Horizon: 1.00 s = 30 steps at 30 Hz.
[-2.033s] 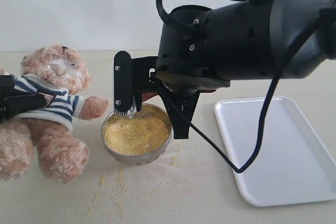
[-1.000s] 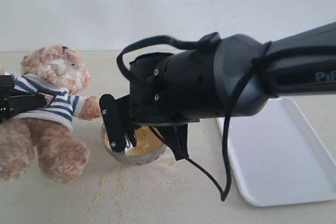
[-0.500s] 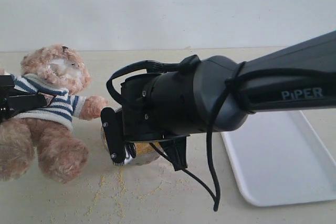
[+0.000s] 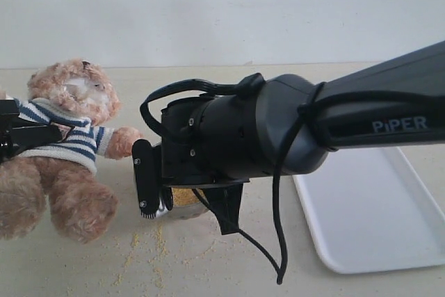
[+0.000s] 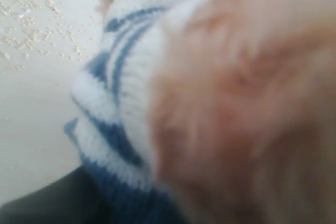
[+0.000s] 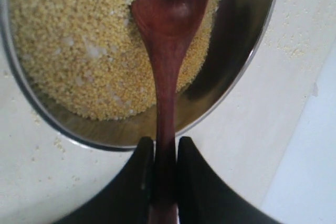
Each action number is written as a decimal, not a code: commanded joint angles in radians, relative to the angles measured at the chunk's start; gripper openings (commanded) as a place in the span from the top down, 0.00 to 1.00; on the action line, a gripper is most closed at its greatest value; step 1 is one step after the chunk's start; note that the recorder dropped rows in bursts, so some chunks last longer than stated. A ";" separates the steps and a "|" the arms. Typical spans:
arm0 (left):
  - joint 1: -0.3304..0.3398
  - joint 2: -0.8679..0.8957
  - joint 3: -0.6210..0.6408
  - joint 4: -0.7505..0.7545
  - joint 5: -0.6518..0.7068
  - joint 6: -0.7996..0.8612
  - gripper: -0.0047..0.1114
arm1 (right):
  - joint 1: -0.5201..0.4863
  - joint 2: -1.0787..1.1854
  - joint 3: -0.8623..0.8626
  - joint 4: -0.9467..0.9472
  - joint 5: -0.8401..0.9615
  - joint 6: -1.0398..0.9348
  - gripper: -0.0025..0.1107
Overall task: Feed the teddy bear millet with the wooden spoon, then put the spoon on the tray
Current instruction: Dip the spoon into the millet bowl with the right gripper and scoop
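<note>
The teddy bear [image 4: 66, 144] sits at the left in its striped shirt. My left gripper [image 4: 50, 133] is shut on its shirted side; the left wrist view is filled with blurred fur and the striped shirt [image 5: 115, 103]. My right gripper [image 6: 165, 148] is shut on the handle of the wooden spoon [image 6: 168, 61]. The spoon's oval bowl rests in the millet [image 6: 68, 40] inside the steel bowl [image 6: 239, 72]. In the exterior view the right gripper [image 4: 154, 205] hangs over that bowl [image 4: 184, 199], and the arm hides the spoon. The white tray [image 4: 375, 213] lies at the right.
Loose millet grains [image 4: 149, 245] are scattered on the table in front of the bowl. The bulky black right arm [image 4: 278, 130] and its cable [image 4: 278, 241] span the middle. The tray's corner [image 6: 310, 182] shows close beside the bowl.
The right arm has swung lower and left, bringing its gripper down at the bowl's right side. The bear and the left gripper have not moved.
</note>
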 commanded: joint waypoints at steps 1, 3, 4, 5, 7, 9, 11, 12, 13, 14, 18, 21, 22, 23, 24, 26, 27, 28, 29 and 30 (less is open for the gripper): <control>-0.006 -0.005 -0.004 -0.016 0.015 0.006 0.92 | 0.001 -0.004 -0.006 0.009 0.015 0.012 0.98; -0.006 -0.005 -0.004 -0.016 0.015 0.006 0.92 | 0.001 -0.004 -0.006 0.018 0.015 0.012 0.98; -0.006 -0.005 -0.004 -0.016 0.015 0.006 0.92 | 0.000 -0.004 -0.006 0.022 0.015 0.012 0.98; -0.006 -0.005 -0.004 -0.016 0.015 0.006 0.92 | 0.000 -0.004 -0.006 0.024 0.015 0.016 0.98; -0.006 -0.005 -0.004 -0.016 0.015 0.006 0.92 | 0.000 -0.004 -0.006 0.029 0.015 0.025 0.98; -0.006 -0.005 -0.004 -0.016 0.015 0.006 0.92 | 0.000 -0.004 -0.006 0.031 0.019 0.038 0.98; -0.006 -0.005 -0.004 -0.016 0.015 0.006 0.92 | 0.000 -0.004 -0.006 0.035 0.023 0.038 0.98; -0.006 -0.005 -0.004 -0.016 0.015 0.006 0.92 | 0.000 -0.004 -0.006 0.035 0.023 0.038 0.98; -0.006 -0.005 -0.004 -0.016 0.015 0.006 0.92 | 0.000 -0.004 -0.006 0.035 0.025 0.040 0.98; -0.006 -0.005 -0.004 -0.016 0.015 0.006 0.92 | 0.000 -0.004 -0.006 0.035 0.025 0.040 0.98; -0.006 -0.005 -0.004 -0.016 0.015 0.006 0.92 | 0.000 -0.013 -0.006 0.070 0.026 0.042 0.98; -0.006 -0.005 -0.004 -0.016 0.015 0.006 0.92 | 0.000 -0.032 -0.006 0.084 0.026 0.042 0.98; -0.006 -0.005 -0.004 -0.016 0.015 0.006 0.92 | 0.000 -0.038 -0.006 0.084 0.026 0.042 0.98; -0.006 -0.005 -0.004 -0.016 0.015 0.006 0.92 | 0.000 -0.042 -0.006 0.087 0.026 0.042 0.98; -0.006 -0.005 -0.004 -0.016 0.015 0.006 0.92 | 0.000 -0.049 -0.006 0.088 0.026 0.042 0.98; -0.006 -0.005 -0.004 -0.016 0.015 0.006 0.92 | -0.002 -0.054 -0.006 0.106 0.029 0.042 0.98; -0.006 -0.005 -0.004 -0.016 0.015 0.006 0.92 | -0.002 -0.058 -0.006 0.111 0.034 0.042 0.98; -0.006 -0.005 -0.003 -0.016 0.017 0.006 0.92 | -0.002 -0.060 -0.006 0.113 0.034 0.042 0.98; -0.006 -0.005 -0.003 -0.016 0.017 0.006 0.92 | -0.002 -0.062 -0.006 0.120 0.034 0.042 0.98; -0.006 -0.005 -0.003 -0.016 0.017 0.006 0.92 | -0.002 -0.065 -0.006 0.129 0.034 0.040 0.98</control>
